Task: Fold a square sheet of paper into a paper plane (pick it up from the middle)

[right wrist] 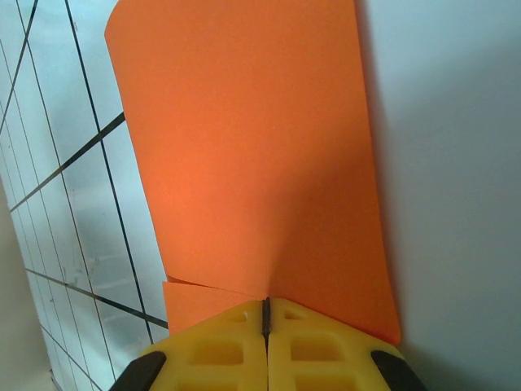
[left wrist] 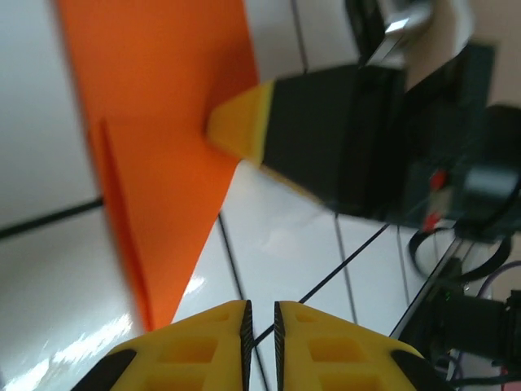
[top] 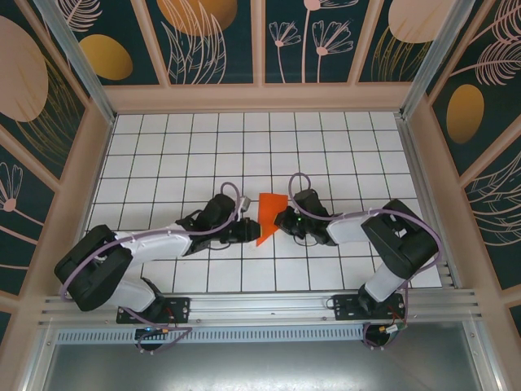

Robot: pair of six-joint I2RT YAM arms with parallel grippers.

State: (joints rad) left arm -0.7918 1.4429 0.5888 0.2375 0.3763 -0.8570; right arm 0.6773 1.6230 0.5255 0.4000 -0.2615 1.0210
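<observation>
The orange sheet of paper (top: 271,210) is folded into a tapering piece and stands up off the tiles between the two arms. My right gripper (top: 281,218) is shut on its lower edge, and the right wrist view shows the paper (right wrist: 252,147) pinched at the fingertips (right wrist: 264,308) with a folded flap at the left. My left gripper (top: 252,232) sits just left of the paper's near tip. Its jaws (left wrist: 260,314) stand a narrow slit apart with only floor between them. In the left wrist view the paper (left wrist: 155,106) is ahead and to the left, apart from my fingers.
White tiled floor (top: 203,155) stretches behind both arms. Dark patterned walls (top: 260,98) box it in at the back and sides. The aluminium rail (top: 260,305) carrying the arm bases runs along the near edge. A cable loops over each wrist.
</observation>
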